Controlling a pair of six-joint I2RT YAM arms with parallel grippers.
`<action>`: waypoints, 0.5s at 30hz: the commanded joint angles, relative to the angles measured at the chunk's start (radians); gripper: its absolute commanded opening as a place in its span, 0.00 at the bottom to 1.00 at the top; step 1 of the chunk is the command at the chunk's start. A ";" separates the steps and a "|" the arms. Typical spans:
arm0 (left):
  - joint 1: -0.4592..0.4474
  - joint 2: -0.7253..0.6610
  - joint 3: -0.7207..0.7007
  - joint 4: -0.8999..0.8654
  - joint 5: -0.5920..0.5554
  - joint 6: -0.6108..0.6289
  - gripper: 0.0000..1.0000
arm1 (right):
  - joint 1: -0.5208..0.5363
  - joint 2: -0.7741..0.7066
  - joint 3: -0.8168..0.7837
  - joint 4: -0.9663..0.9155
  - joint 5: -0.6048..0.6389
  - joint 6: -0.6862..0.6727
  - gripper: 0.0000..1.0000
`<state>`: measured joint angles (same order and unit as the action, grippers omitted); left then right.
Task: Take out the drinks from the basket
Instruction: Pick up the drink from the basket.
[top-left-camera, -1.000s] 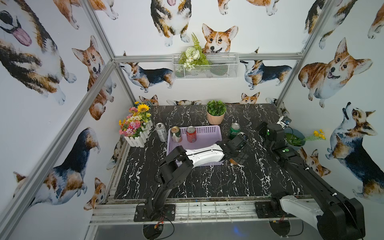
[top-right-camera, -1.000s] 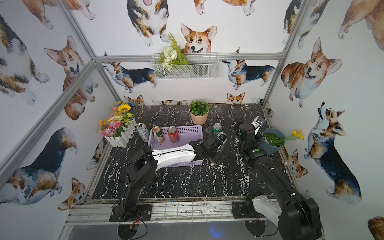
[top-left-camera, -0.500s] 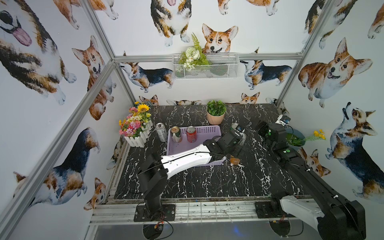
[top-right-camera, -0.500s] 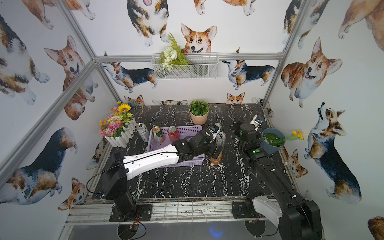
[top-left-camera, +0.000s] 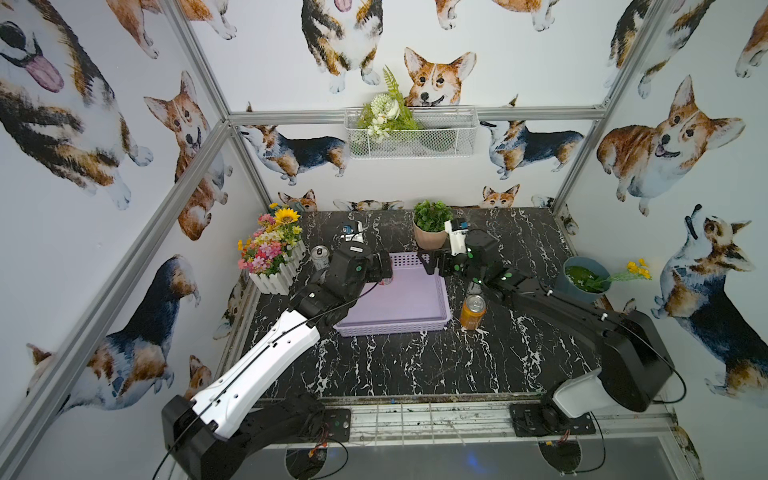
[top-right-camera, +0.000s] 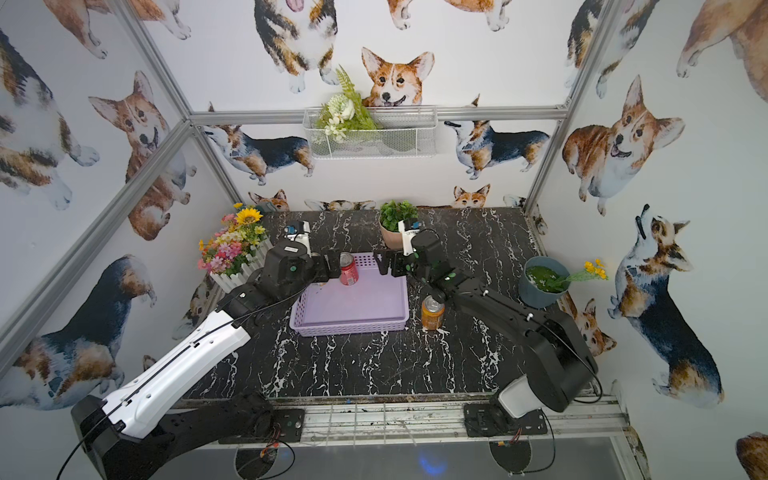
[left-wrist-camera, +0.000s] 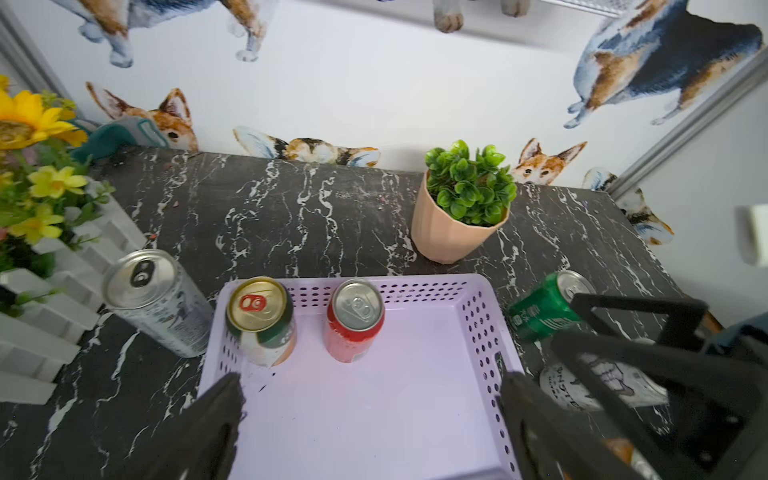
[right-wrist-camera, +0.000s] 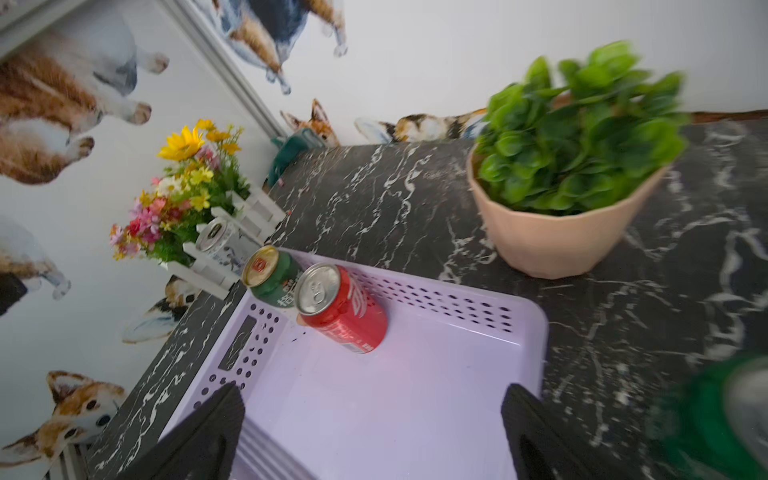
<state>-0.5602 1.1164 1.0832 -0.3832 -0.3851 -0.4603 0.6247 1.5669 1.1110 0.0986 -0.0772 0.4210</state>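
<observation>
Both open and empty: left hand (left-wrist-camera: 372, 390), right hand (right-wrist-camera: 374, 395). Red can (top-right-camera: 348, 270) and green-gold can (left-wrist-camera: 259, 320) stand in the basket (top-right-camera: 349, 328), eleven o'clock. Likely risks: hands colliding; a hand toppling the neighbouring can.

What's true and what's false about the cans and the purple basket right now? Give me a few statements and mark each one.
1. The red can stands inside the basket. True.
2. The orange can is in the basket. False: it stands on the table beside it.
3. The left gripper holds a can. False: its jaws are open and empty.
4. The green-and-gold can stands in the basket. True.
5. The slim silver can lies tipped over. False: it stands upright by the flower box.
</observation>
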 joint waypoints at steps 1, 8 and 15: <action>0.046 -0.017 -0.007 -0.060 -0.014 -0.022 1.00 | 0.049 0.126 0.115 -0.102 0.025 -0.051 0.98; 0.164 -0.053 -0.042 -0.069 0.102 -0.029 1.00 | 0.108 0.382 0.399 -0.245 0.107 -0.067 1.00; 0.199 -0.065 -0.053 -0.068 0.134 -0.025 1.00 | 0.131 0.533 0.582 -0.301 0.119 -0.092 0.98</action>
<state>-0.3702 1.0565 1.0321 -0.4526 -0.2756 -0.4839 0.7536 2.0659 1.6497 -0.1524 0.0235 0.3538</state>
